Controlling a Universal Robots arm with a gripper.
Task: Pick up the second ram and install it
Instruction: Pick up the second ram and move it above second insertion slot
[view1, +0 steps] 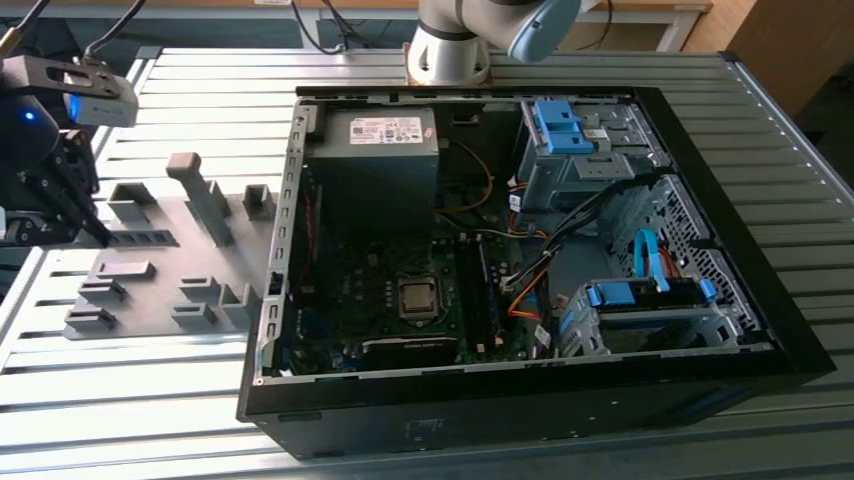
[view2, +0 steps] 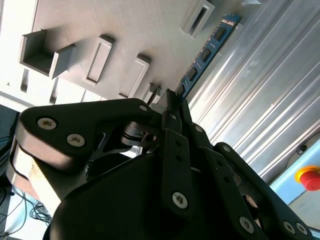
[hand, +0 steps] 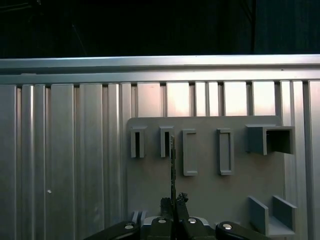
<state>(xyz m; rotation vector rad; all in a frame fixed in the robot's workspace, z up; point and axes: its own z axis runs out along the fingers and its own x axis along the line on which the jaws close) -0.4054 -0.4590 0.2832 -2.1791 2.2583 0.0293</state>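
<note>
One second ram (view2: 207, 50) in the second wrist view: a thin blue-green strip with dark chips in a row along its face. The jaws are clenched on one end of it, and the rest sticks out over the grey holder plate (hand: 210, 195) on the ribbed metal table (hand: 65, 160). Four slotted holder blocks (hand: 189, 152) stand in a row. One open computer case (view1: 534, 410) sits beside the plate.

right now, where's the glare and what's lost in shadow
Exterior view: the table slats glare white, the computer case interior sits dark. Second wrist view: slats wash out beside the second ram; the gripper is dark. First wrist view: black beyond the table edge.
</note>
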